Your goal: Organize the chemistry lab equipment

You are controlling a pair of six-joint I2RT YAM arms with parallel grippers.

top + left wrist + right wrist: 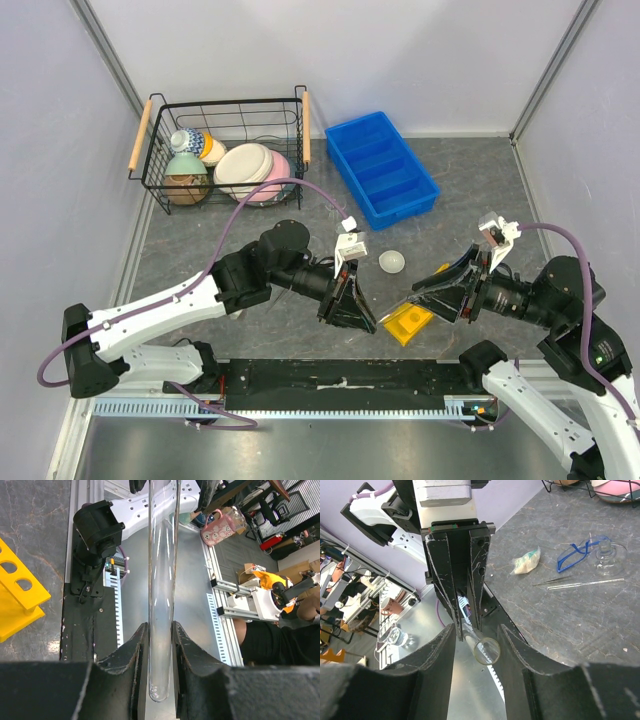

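A clear glass test tube (162, 580) is pinched near its rounded bottom by my left gripper (160, 630), which is shut on it. The tube's open mouth (486, 651) lies between the fingers of my right gripper (476, 632); a gap shows on the left side, so that gripper is open around it. From above, the left gripper (367, 322) and right gripper (398, 305) meet over the near middle of the table, beside the yellow rack (408, 322). A small white domed dish (391, 262) sits just behind them. A clear glass vessel (607, 560) and thin tubes (585, 583) lie on the table farther off.
A blue compartment bin (382, 168) stands at the back centre. A black wire basket (225, 150) with ceramic bowls stands at the back left. A blue loop-shaped item (575, 552) and a pale crumpled lump (526, 561) lie near the glassware. A black strip (340, 380) runs along the near edge.
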